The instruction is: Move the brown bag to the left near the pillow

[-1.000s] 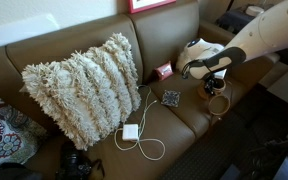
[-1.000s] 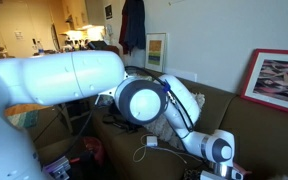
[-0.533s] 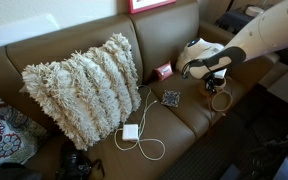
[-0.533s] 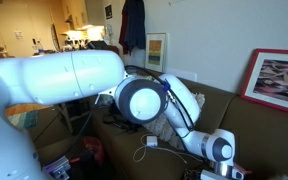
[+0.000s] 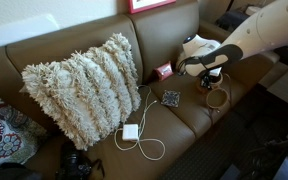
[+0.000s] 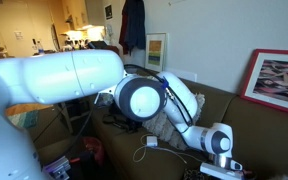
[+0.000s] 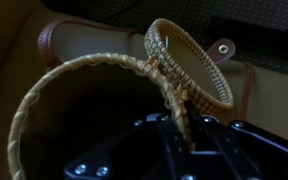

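One Franka arm [image 5: 269,25] reaching in from the upper right of an exterior view over a brown sofa [image 5: 174,30], tool [image 5: 212,72] pointed down at the seat end farthest from the pillow [image 5: 84,85]. Tool jaws drawn close together, pinching the woven rim [image 7: 44,76] of the brown bag [image 5: 217,98]. Wrist view: pale braided rim rising as a loop from between the dark fingers of the tool [image 7: 181,125], with the bag's smaller woven ring and brown leather straps [image 7: 84,45] just beyond, against the brown upholstery. Brown bag directly beneath the tool, visible in the exterior view mainly as a thin light loop; contact between bag and seat not discernible. Pillow large, cream-white and shaggy, leaning against the backrest toward the opposite end of the sofa, well apart from the bag. Between pillow and bag: small red box [image 5: 164,71] at the foot of the backrest, small dark patterned object [image 5: 171,98] on the seat, white charger [image 5: 131,132] with its looped cable [image 5: 152,148] nearer the front edge. White fluffy toy [image 5: 196,48] just behind the tool. Floral cushion [image 5: 2,130] at the lower left corner, beside the pillow. Remaining exterior view filled largely by the white arm [image 6: 74,75], tool [image 6: 224,168] only partly in frame at the bottom edge.
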